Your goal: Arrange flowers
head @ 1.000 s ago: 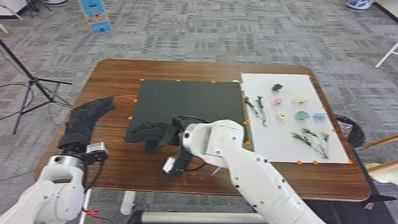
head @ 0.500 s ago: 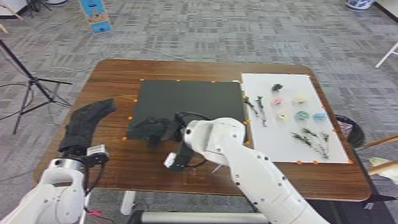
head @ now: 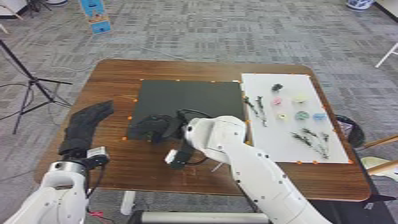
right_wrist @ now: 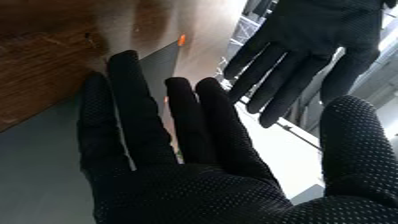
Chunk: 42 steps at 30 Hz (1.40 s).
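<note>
In the head view the right hand [head: 158,128] is over the near-left corner of the black board [head: 191,100]. My left hand [head: 87,120] lies along the table's left side, its fingers straight. In the right wrist view the right hand [right_wrist: 213,187] has straight fingers with nothing between them and the thumb; the left hand [right_wrist: 311,45] is farther off, also with straight fingers. On the white board [head: 273,135] at the right lie dark thin stems [head: 261,111], a leafy sprig [head: 311,141], a dark flower [head: 276,87], a pink flower [head: 276,101] and a blue flower [head: 320,116].
The brown table [head: 124,75] has orange markers around both boards. A black tripod [head: 34,80] stands on the floor beyond the left edge, and a dark bin [head: 350,129] is beside the right edge.
The right hand has shifted slightly to the right over the black board's near-left corner, and its arm has moved a little. The left arm has stayed nearly still.
</note>
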Motion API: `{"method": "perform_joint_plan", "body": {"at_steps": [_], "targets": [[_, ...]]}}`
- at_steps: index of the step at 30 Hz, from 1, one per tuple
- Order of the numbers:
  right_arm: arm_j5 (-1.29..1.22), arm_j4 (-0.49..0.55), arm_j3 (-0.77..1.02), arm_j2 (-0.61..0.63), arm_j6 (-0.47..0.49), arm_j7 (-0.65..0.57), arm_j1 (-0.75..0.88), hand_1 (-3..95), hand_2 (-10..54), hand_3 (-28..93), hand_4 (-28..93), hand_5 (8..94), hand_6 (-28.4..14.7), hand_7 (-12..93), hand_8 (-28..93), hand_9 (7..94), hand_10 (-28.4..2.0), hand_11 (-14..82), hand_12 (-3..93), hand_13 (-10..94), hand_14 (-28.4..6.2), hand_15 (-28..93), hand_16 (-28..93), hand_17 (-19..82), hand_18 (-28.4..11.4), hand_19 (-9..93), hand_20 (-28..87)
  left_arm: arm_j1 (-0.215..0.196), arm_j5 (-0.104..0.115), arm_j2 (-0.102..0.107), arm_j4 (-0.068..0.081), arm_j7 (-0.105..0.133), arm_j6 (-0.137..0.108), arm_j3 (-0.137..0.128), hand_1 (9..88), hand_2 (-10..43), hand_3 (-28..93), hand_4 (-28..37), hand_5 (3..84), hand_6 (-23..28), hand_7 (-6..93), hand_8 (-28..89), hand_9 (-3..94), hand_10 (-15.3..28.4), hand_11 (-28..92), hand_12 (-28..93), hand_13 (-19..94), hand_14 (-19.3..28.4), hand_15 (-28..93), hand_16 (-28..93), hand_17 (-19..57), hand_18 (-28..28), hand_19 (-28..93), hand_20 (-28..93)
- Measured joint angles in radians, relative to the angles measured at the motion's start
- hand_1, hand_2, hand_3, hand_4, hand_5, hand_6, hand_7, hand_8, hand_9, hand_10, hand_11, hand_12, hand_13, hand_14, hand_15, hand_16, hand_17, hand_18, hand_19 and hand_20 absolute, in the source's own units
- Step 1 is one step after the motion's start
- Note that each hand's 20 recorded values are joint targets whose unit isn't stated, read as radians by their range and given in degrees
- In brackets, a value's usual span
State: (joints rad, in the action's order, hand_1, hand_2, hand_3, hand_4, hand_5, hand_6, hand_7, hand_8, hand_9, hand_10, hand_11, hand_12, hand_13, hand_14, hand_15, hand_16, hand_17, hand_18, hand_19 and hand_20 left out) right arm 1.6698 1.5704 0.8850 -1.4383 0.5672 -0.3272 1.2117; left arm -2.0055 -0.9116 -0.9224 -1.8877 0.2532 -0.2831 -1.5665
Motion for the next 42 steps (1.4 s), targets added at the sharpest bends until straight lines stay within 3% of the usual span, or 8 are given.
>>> {"method": "perform_joint_plan", "body": {"at_steps": [2,6,8,14,22,27,32,42], "targets": [[-0.027,0.016,0.001,0.012,0.009,-0.007,0.002,10.5,14.0,58,-16,40.2,-8.7,7,-7,43.3,-14.7,5.1,8.0,39,-22.3,28,29,10,-22.0,47,41,-0.010,0.026,-0.007,-0.003,0.026,-0.044,0.000,21.6,11.3,75,-28.3,51.4,0.9,17.0,-9,52.2,12.3,17,12,36,13.4,11,0,3.0,10.0,5,15],[-0.129,0.089,0.006,0.064,0.019,-0.022,0.010,10.8,13.6,58,-16,40.4,-8.6,7,-7,43.4,-14.7,4.9,8.9,39,-22.5,29,28,10,-22.1,47,41,-0.044,0.138,-0.014,-0.008,0.062,-0.174,-0.006,21.5,11.2,75,-28.3,51.5,0.8,17.2,-9,52.3,12.2,17,12,37,13.5,11,0,2.6,10.0,4,15],[-0.177,0.133,0.014,0.096,0.015,-0.023,0.015,10.8,13.5,58,-16,40.5,-8.6,7,-7,43.5,-14.8,4.8,9.0,39,-22.5,29,28,10,-22.1,47,41,-0.069,0.148,-0.016,-0.007,0.056,-0.194,-0.020,21.5,11.2,75,-28.3,51.4,0.9,17.1,-9,52.2,12.0,17,12,38,13.4,11,0,2.2,10.0,4,15],[-0.248,0.244,0.068,0.180,-0.058,-0.015,0.033,11.3,13.5,58,-15,40.9,-8.5,7,-7,44.0,-14.7,4.9,9.4,38,-22.4,28,28,10,-22.1,47,41,-0.102,0.112,-0.016,0.003,0.035,-0.174,-0.027,21.6,11.2,75,-28.3,51.1,1.0,16.7,-9,51.9,11.9,17,12,38,13.6,12,-1,1.8,10.1,3,14],[-0.178,0.442,0.198,0.308,-0.226,0.115,0.117,25.2,7.3,59,-14,52.6,-6.0,15,-8,61.0,-16.4,11.2,14.0,52,-18.1,34,26,19,-21.8,54,44,-0.090,0.053,-0.016,-0.010,0.011,-0.076,-0.002,21.7,11.2,75,-28.3,50.8,0.9,16.8,-8,51.5,11.9,17,12,37,13.6,11,-1,1.6,10.3,4,14],[0.134,0.520,0.236,0.432,-0.552,0.197,0.200,30.4,-2.1,61,-13,58.0,-4.4,19,-8,69.0,-16.3,16.7,18.6,63,-15.9,41,28,25,-23.2,64,50,-0.108,0.045,-0.025,-0.036,0.011,-0.077,-0.004,21.7,11.1,75,-28.3,50.8,0.9,16.9,-8,51.5,11.9,17,12,37,13.6,11,0,1.6,10.4,4,14],[0.354,0.426,0.279,0.536,-0.715,0.203,0.226,29.6,-9.4,65,-15,62.3,-2.9,23,-8,72.0,-15.6,21.0,21.5,67,-15.3,51,32,29,-24.4,73,58,-0.129,0.045,-0.030,-0.044,0.015,-0.091,-0.019,21.6,11.1,75,-28.3,50.8,0.9,16.9,-8,51.5,11.9,17,12,37,13.7,11,0,1.5,10.4,4,14],[0.648,0.301,0.440,0.633,-0.573,0.182,0.239,25.3,-9.5,64,-16,64.5,-3.2,26,-7,73.7,-15.6,25.1,24.4,65,-16.2,53,34,28,-25.0,73,59,-0.122,0.023,-0.030,-0.044,0.013,-0.089,-0.025,21.5,11.1,75,-28.3,50.7,0.9,16.9,-8,51.3,12.0,17,12,37,13.8,11,0,1.5,10.5,4,14]]}}
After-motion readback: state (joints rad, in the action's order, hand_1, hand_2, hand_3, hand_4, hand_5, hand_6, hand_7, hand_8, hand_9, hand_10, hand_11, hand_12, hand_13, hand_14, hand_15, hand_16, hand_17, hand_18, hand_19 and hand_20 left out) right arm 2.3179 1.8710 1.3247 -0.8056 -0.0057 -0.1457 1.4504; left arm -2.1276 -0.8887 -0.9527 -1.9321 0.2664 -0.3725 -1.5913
